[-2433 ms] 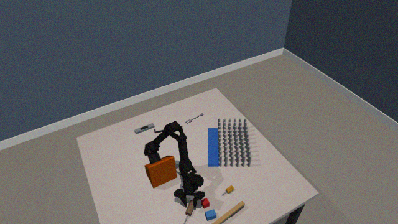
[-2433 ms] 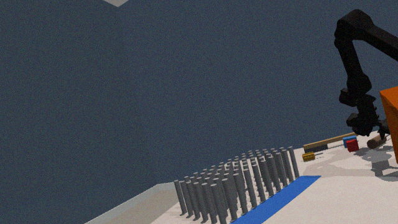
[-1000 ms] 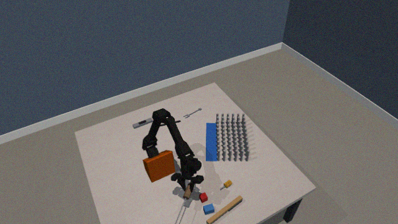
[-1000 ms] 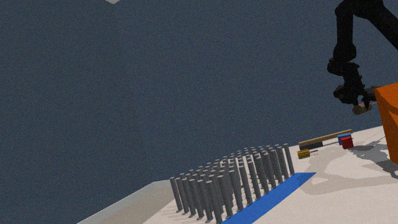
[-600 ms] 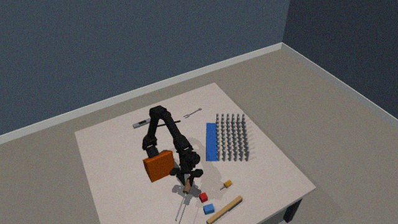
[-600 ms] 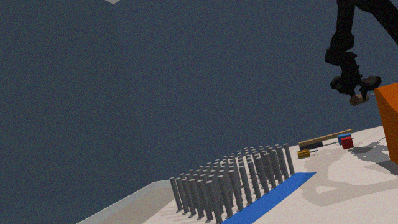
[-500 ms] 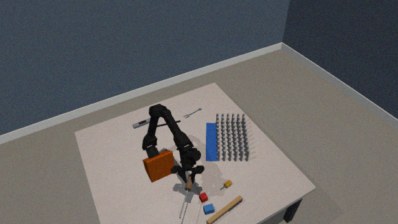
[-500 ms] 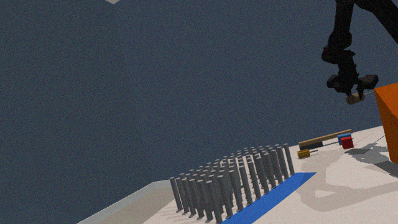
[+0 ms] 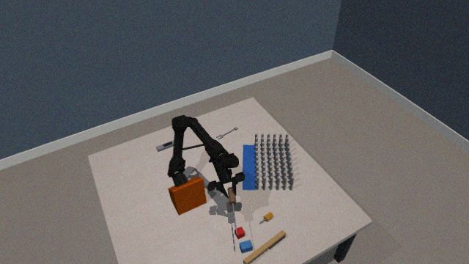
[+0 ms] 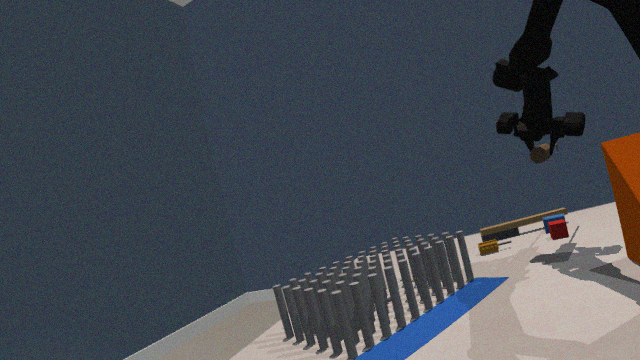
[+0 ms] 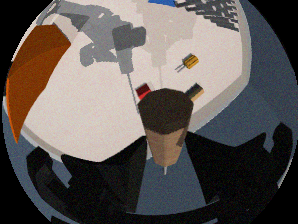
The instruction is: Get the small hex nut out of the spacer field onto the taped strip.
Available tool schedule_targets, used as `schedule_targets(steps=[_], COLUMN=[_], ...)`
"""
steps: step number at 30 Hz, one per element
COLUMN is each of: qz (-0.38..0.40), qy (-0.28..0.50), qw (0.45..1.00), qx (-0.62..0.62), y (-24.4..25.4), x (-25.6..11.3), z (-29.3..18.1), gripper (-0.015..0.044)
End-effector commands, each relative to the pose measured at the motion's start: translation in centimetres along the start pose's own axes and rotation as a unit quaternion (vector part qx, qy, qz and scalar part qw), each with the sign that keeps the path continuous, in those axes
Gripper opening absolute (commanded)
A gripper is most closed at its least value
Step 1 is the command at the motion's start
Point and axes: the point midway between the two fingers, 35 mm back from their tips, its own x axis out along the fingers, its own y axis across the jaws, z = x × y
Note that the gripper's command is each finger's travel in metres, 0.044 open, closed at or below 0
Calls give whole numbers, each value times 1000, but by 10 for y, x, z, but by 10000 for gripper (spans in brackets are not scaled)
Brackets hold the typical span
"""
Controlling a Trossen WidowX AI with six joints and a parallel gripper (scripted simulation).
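Note:
My gripper (image 9: pixel 231 193) (image 10: pixel 541 145) (image 11: pixel 165 137) is shut on the brown handle (image 9: pixel 232 199) (image 10: pixel 540 154) (image 11: pixel 166 120) of a tool with a long thin metal shaft. The tool is held up in the air, clear of the table, its shaft pointing away from the spacers toward the bottom edge in the top view. Grey metal spacers (image 9: pixel 264 184) (image 10: pixel 345 325) stand upright in rows, off to one side of the gripper. The blue taped strip (image 9: pixel 248 166) (image 10: pixel 440 316) (image 11: pixel 162 1) runs along their near side. The nut cannot be made out; spacers hide much of the field.
An orange block (image 9: pixel 188 198) (image 10: pixel 622 190) (image 11: pixel 35 65) stands near the arm base. A red cube (image 9: pixel 239 232) (image 10: pixel 558 229), blue block (image 9: pixel 245 246), wooden bar (image 9: pixel 265 246) and yellow-handled tool (image 9: pixel 268 216) (image 11: pixel 190 61) lie beyond the gripper. A forked grey tool (image 9: pixel 227 133) lies behind the arm.

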Motion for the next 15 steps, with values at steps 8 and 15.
schedule_targets(steps=[8,15], qz=[-67,-106], qy=[-32,-55], qw=[991,977], qx=[-108,-178], y=[-22,-27], x=[-40,-63], z=[59,100], gripper=[0,0])
